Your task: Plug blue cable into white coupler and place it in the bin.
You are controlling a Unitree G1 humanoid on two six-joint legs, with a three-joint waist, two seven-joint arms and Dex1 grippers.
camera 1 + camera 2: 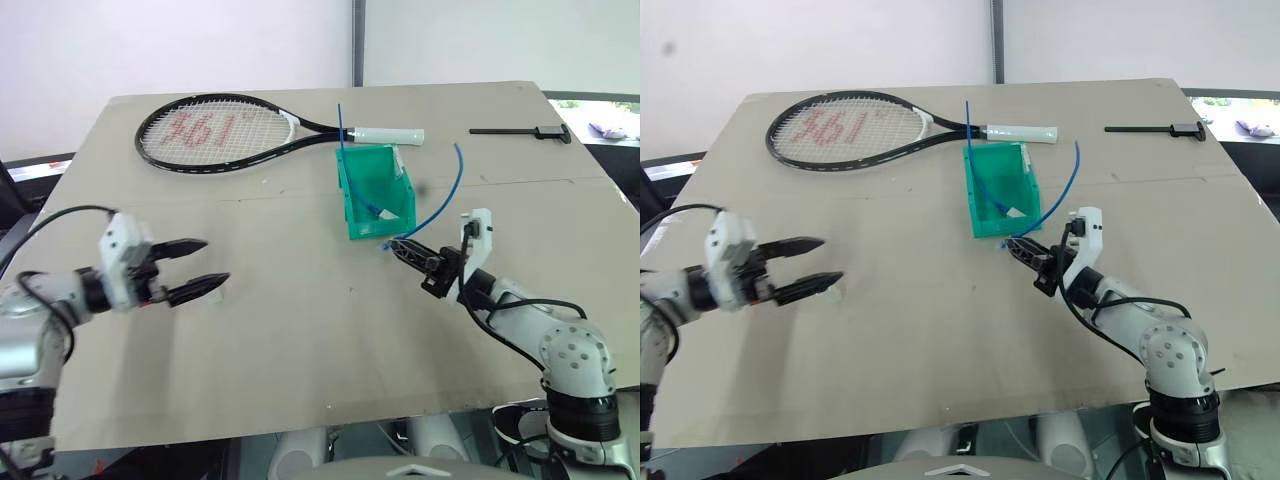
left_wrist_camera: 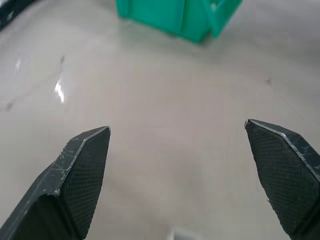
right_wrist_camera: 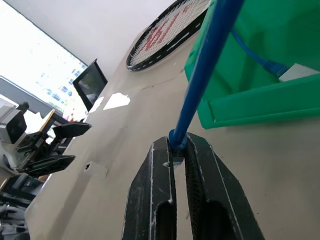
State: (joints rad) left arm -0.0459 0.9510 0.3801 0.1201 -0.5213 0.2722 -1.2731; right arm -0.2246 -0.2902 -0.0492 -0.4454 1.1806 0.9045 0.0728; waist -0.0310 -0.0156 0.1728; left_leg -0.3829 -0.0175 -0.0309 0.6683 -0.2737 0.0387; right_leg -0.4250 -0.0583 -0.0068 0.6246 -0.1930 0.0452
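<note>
Beside the bin (image 1: 352,190), the blue cable (image 1: 455,185) is pinched in the right hand (image 1: 397,244), for plugging; left hand (image 1: 205,265) is held wide, empty.

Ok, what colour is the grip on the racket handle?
White; the racket grip shows best in the left eye view.

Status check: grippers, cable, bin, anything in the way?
Left gripper open, empty. Right gripper shut on blue cable by the bin. Racket behind bin, not blocking.

Bin (image 1: 352,186) mid-table (image 1: 300,340); racket (image 1: 215,130) behind it toward far left corner; bar tool (image 1: 520,132) near far right corner; cable (image 1: 452,190) right of bin
</note>
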